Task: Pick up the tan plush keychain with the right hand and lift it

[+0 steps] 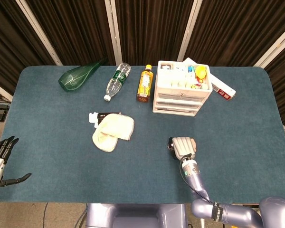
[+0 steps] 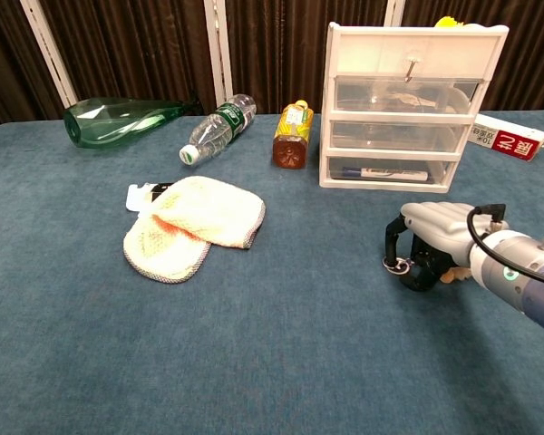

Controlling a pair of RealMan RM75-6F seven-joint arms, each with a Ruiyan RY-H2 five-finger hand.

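The right hand (image 2: 428, 243) sat low on the blue carpeted surface (image 2: 281, 344), fingers curled down around the tan plush keychain (image 2: 450, 274), which lay directly beneath the palm. Only a sliver of tan showed at the hand's wrist side, and the small metal ring (image 2: 396, 265) poked out at the fingertips on the opposite side; so the keychain's long axis seemed to run across the surface under the hand. The fingers looked closed on it, though the plush body was mostly hidden. In the head view the same hand (image 1: 183, 146) covered it almost wholly.

The left hand (image 1: 0, 151) hung off the far left edge, fingers spread and holding nothing, well apart from the keychain.

A straight lift looked unobstructed. The white plastic drawer unit (image 2: 408, 107) stood behind the hand, apart from it, and the folded cream knitted cloth (image 2: 195, 225) lay well to the left.
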